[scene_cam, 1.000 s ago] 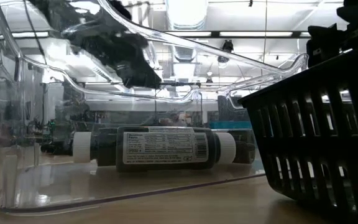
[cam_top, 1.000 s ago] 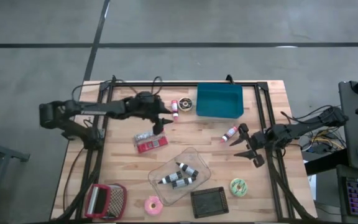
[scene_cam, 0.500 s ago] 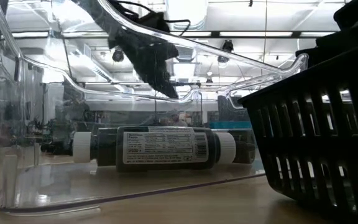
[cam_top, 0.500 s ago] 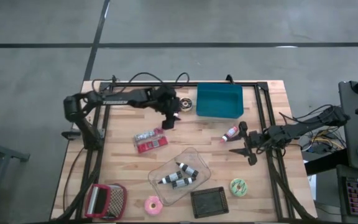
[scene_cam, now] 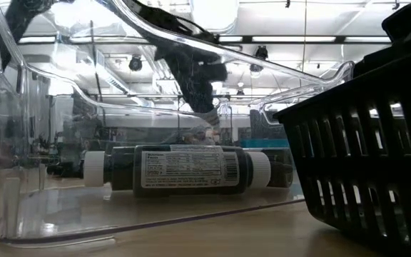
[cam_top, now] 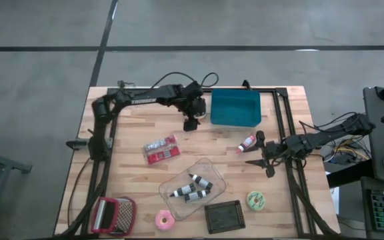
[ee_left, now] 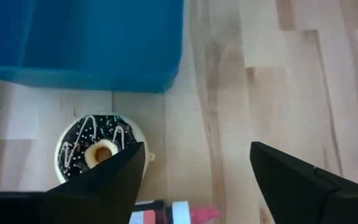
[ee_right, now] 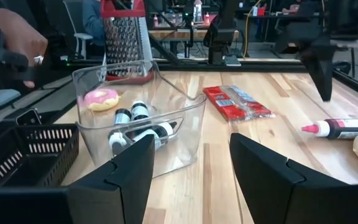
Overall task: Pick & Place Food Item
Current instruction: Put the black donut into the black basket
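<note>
clear bin (cam_top: pixel 193 187): dark bottles, label text unreadable | right gripper (cam_top: pixel 264 160): right side, jaws parted, empty | chocolate doughnut (ee_left: pixel 95 150): white drizzle, far side beside blue bin (cam_top: pixel 235 108) | left gripper (cam_top: pixel 191 121): above it, jaws wide, empty

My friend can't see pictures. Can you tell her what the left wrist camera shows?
The left gripper hangs open over the wooden table, its two dark fingers spread wide. Just past them lies a chocolate donut with white icing stripes, beside the corner of a blue bin. A pink-capped tube peeks between the fingers.
</note>
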Controlling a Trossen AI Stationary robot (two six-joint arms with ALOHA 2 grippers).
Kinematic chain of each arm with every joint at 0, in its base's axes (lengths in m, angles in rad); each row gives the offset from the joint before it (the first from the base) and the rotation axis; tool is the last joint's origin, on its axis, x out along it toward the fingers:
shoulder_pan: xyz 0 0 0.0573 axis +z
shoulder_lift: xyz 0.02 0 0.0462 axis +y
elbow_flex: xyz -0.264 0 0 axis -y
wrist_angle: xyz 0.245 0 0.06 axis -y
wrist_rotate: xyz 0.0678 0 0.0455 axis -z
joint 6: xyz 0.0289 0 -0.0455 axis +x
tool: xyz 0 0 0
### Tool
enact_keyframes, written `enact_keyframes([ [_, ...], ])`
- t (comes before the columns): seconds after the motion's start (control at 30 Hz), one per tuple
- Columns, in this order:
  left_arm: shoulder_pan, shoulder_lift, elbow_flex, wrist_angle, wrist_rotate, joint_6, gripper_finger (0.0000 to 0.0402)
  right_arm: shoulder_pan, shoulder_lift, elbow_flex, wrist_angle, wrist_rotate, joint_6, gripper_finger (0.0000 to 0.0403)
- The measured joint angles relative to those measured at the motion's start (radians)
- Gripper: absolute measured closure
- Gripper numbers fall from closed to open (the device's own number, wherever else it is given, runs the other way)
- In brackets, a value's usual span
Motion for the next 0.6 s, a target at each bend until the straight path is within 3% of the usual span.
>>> enact_keyframes([
  [0.23,0.004,0.135,0.179,-0.179,-0.011,0.040,0.0105,0.000,0.000,0.001,-0.021,0.000,0.008,0.0195],
  [0.6,0.014,0.162,0.208,-0.188,-0.085,0.045,0.0098,0.000,-0.001,0.001,-0.042,0.000,0.013,0.0195],
])
